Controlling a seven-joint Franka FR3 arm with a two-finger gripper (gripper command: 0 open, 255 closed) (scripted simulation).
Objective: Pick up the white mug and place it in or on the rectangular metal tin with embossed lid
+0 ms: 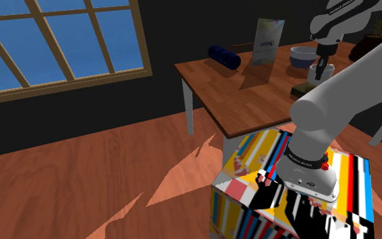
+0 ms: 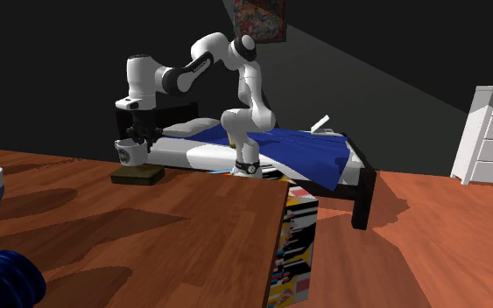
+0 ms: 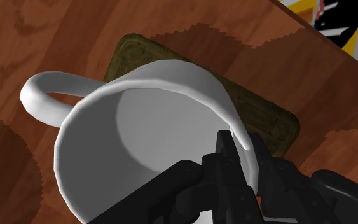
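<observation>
Table (image 1: 230,95): carries the tin; bring your load straight down, with no sideways drift.
Tin (image 2: 137,176): flat and dark with an embossed lid; aim for its middle so the base sits fully on it.
Mug (image 2: 130,152): white, hanging just above the tin, handle jutting past the tin's edge.
Jaws: clenched on the mug's rim, one finger inside; lower gently and release only once it rests.
</observation>
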